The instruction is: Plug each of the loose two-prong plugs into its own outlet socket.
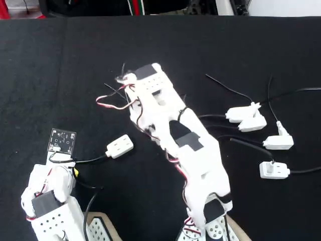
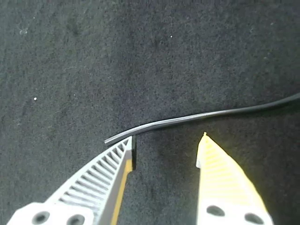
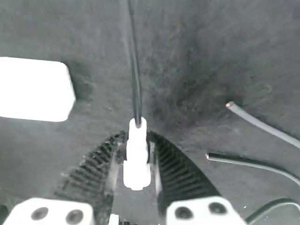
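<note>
"What has the right claw (image 3: 137, 140) got?"
"It's clamped on a small white plastic plug (image 3: 137, 164) at lower centre, with its black cord (image 3: 135, 70) running upward."
"And the left claw (image 2: 167, 140)?"
"Partly open over the black worktop (image 2: 70, 70), with a thin black cable (image 2: 211, 113) just past its tips."
</note>
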